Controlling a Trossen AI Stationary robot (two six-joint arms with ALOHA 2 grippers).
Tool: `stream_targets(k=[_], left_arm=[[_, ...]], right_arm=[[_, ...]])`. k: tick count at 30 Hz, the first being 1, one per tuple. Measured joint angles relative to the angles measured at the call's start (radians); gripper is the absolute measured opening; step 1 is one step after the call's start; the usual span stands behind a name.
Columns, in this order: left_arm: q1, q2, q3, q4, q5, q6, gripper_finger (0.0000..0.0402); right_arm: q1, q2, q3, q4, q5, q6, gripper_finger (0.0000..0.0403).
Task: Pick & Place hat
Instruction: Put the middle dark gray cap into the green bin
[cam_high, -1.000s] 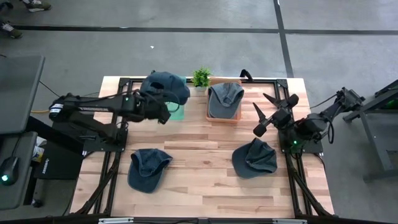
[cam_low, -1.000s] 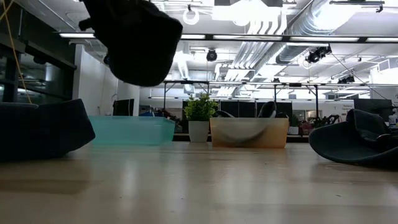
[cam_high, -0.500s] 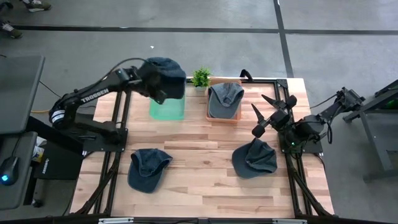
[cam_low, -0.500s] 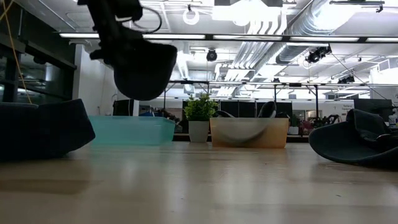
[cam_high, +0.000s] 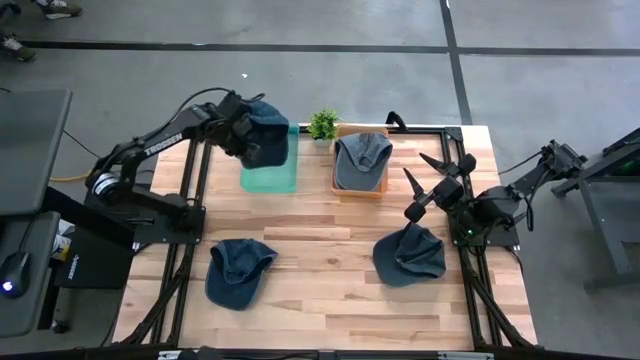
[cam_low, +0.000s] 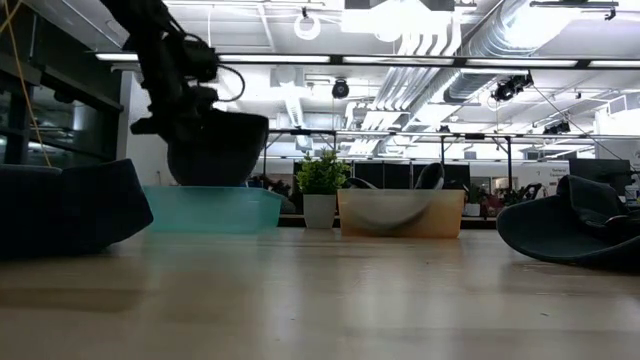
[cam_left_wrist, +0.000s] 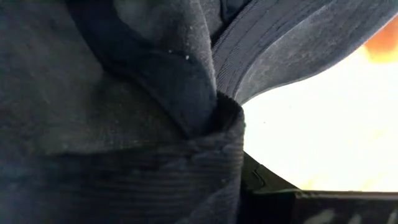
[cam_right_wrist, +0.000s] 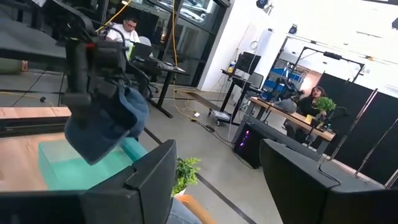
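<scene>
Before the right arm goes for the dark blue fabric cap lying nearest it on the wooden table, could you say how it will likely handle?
The dark blue fabric cap lies slumped and creased, so it is probably floppy. The matching cap hanging from the left gripper droops, suggesting soft, light cloth that is unlikely to roll.

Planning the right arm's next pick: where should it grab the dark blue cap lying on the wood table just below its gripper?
Judging by the high view, the dark blue cap lies crumpled with soft folds up. Pinch a raised fold of the crown from straight above; the open right gripper sits just behind it.
</scene>
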Motion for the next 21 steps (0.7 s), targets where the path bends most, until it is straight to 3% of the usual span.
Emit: stream_targets(k=[21], left_arm=[[-0.007, 0.225, 0.001, 0.067, 0.077, 0.054, 0.0007]], right_arm=[[0.000, 0.000, 0.000, -0.076, 0.030, 0.052, 0.0227]])
